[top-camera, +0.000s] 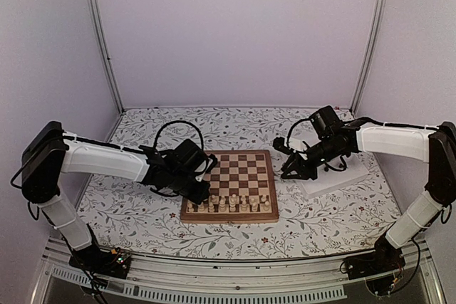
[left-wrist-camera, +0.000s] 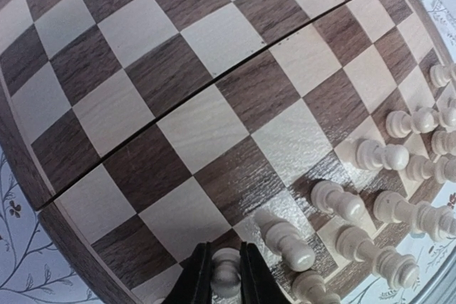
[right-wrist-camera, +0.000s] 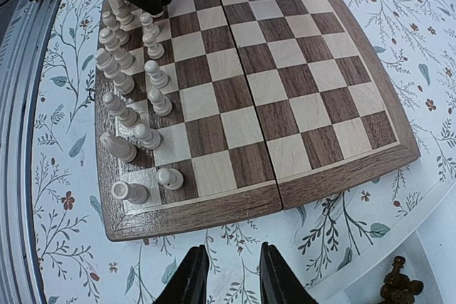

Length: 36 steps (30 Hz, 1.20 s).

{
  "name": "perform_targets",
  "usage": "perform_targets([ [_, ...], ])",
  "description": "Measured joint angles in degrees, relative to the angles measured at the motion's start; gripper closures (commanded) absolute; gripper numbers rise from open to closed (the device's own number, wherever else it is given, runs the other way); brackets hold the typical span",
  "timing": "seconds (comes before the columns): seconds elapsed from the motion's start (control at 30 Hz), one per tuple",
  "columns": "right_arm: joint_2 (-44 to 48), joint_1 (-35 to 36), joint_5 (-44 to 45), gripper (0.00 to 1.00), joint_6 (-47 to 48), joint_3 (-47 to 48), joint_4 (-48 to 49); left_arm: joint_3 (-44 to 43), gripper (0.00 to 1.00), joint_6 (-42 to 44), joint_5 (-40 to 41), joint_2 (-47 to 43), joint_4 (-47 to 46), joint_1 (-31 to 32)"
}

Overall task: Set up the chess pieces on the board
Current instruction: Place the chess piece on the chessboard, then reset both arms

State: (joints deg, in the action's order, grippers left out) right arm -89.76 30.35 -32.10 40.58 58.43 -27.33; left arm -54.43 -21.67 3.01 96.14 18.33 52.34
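The board (top-camera: 246, 172) lies in the middle of the table, with cream chess pieces (top-camera: 231, 204) lined up in its two near rows. My left gripper (top-camera: 206, 194) is over the near-left corner of the board. In the left wrist view its fingers are shut on a cream pawn (left-wrist-camera: 226, 270) that stands upright on a square beside the other cream pieces (left-wrist-camera: 381, 154). My right gripper (right-wrist-camera: 226, 275) hovers open and empty over the cloth, just off the board's right edge (right-wrist-camera: 320, 176). A dark piece (right-wrist-camera: 400, 286) lies in the white tray.
The white tray (top-camera: 342, 176) sits right of the board, under my right arm. A floral cloth (top-camera: 142, 211) covers the table. The far rows of the board (right-wrist-camera: 306, 40) hold no pieces. Metal posts stand at the back corners.
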Motion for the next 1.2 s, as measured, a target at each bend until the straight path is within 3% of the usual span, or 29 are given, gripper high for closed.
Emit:
perform_targets([
  [0.63,0.0,0.0,-0.02,0.72,-0.02,0.02,-0.02,-3.76,0.69,1.05,1.33,0.0,1.4,0.0],
  [0.87,1.07,-0.79,1.79,0.72,-0.31,2.27,-1.51,-10.29,0.55,3.8,5.62,-0.35,5.57,-0.31],
  [0.97,4.35,-4.13,2.4,0.71,-1.03,4.31,-1.77,-13.25,0.42,6.51,9.81,-2.4,7.76,-1.01],
  [1.0,5.42,-5.49,2.51,0.69,-1.53,5.01,-1.57,-14.01,0.39,7.45,11.08,-3.15,8.17,-1.42],
  [1.03,6.78,-7.48,2.51,0.58,-2.38,5.84,-1.31,-14.97,0.36,8.44,12.57,-4.07,8.52,-2.08],
  [1.17,11.21,-15.82,3.8,0.03,-7.23,8.09,0.94,-17.35,0.22,12.02,16.94,-8.22,8.5,-6.45],
  [1.2,12.15,-17.79,4.9,0.01,-8.63,8.24,1.79,-17.68,0.2,12.85,17.73,-9.18,8.31,-7.78],
])
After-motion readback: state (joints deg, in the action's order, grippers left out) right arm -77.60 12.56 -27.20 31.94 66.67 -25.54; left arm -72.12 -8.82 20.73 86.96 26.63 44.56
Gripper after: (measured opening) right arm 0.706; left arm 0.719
